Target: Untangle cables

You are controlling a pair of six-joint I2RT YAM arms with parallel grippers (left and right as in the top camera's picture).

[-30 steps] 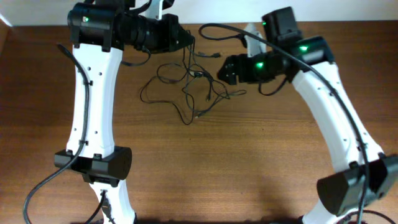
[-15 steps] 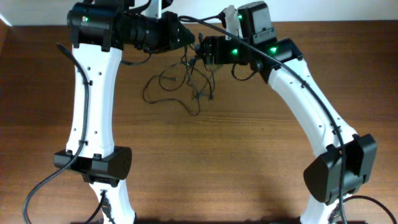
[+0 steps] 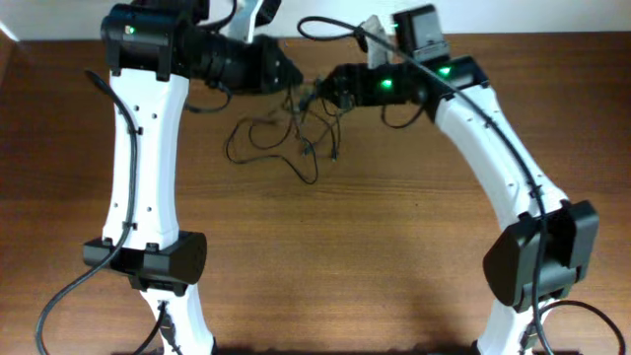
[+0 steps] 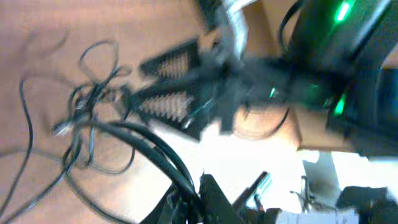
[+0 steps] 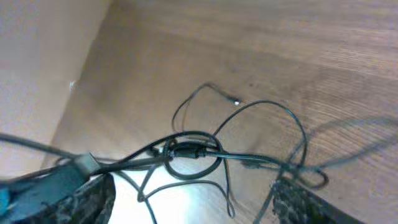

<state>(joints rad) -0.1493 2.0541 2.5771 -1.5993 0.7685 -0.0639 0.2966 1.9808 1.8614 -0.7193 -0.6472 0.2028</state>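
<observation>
Brown wooden tabletop (image 3: 394, 256) holds thin black tangled cables (image 3: 308, 143) near its far edge; right hand (image 5: 193, 190) spread, left hand (image 3: 292, 74) closed; slow, opposed pulls should suit.

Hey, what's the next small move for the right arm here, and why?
Probably close the right gripper: it stands open with a cable strand and its small plug body between the fingers. A grip there would likely let the arm draw that strand out of the clump of cables.
</observation>
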